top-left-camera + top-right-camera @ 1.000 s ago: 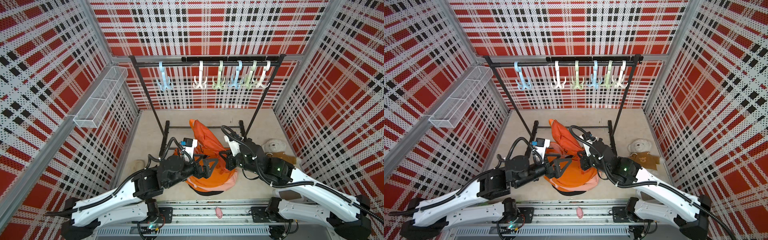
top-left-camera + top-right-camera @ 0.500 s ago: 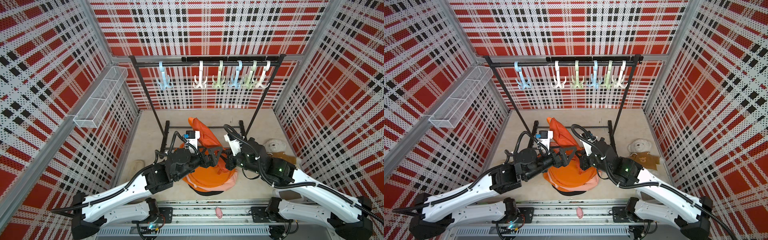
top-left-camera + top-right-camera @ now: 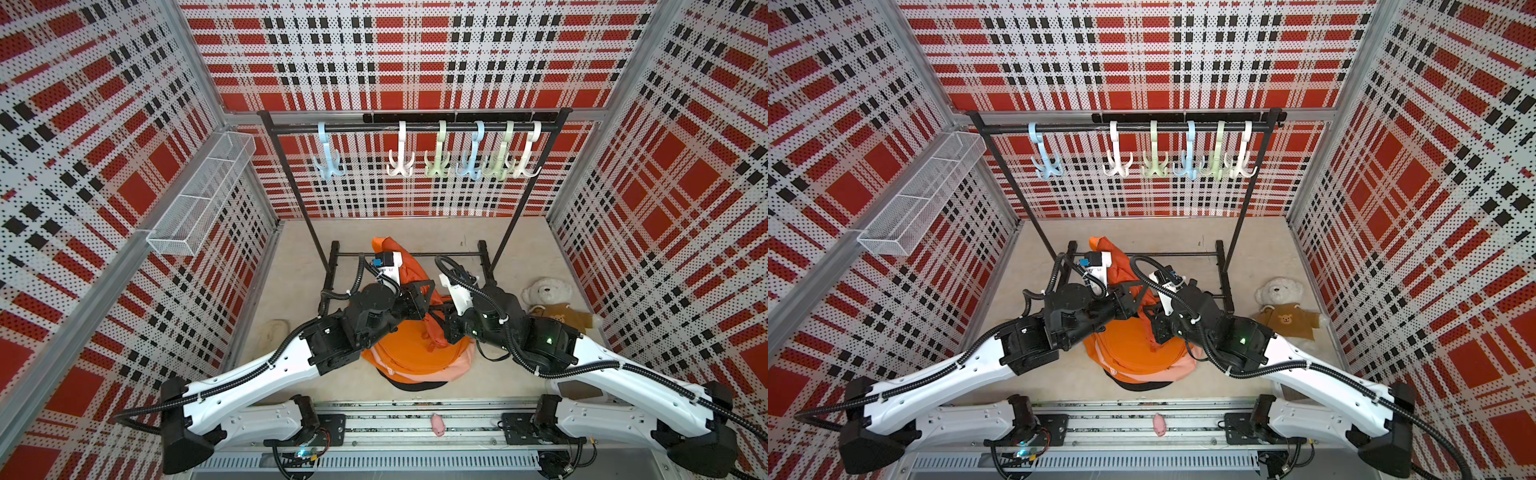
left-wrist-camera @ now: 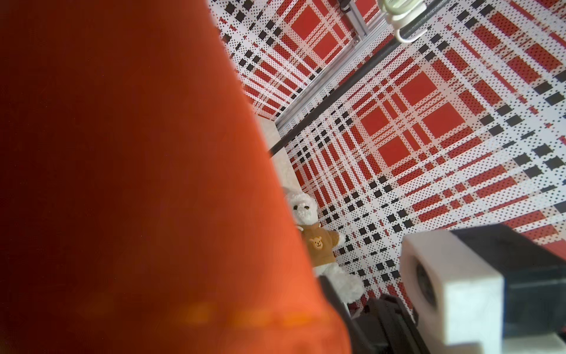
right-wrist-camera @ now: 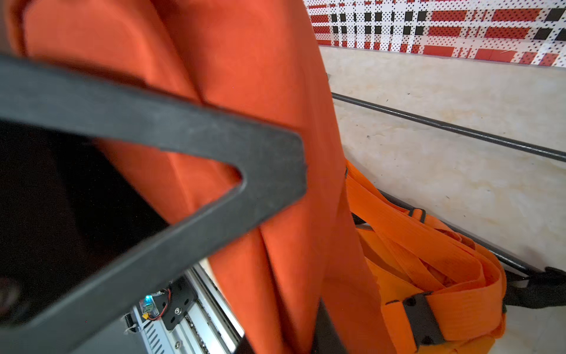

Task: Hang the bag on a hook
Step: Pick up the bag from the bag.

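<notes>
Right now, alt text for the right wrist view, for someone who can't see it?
A lifted fold of the orange bag fills the middle, with a black triangular gripper finger crossing in front. Its orange straps lie bunched on the beige floor beside.

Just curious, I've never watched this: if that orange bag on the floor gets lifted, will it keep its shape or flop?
Probably flops: the orange bag lies slumped in soft folds. Its straps lie in loose loops, so they would likely dangle and could snag. It looks collapsed, so probably light, though its inside is hidden.
</notes>
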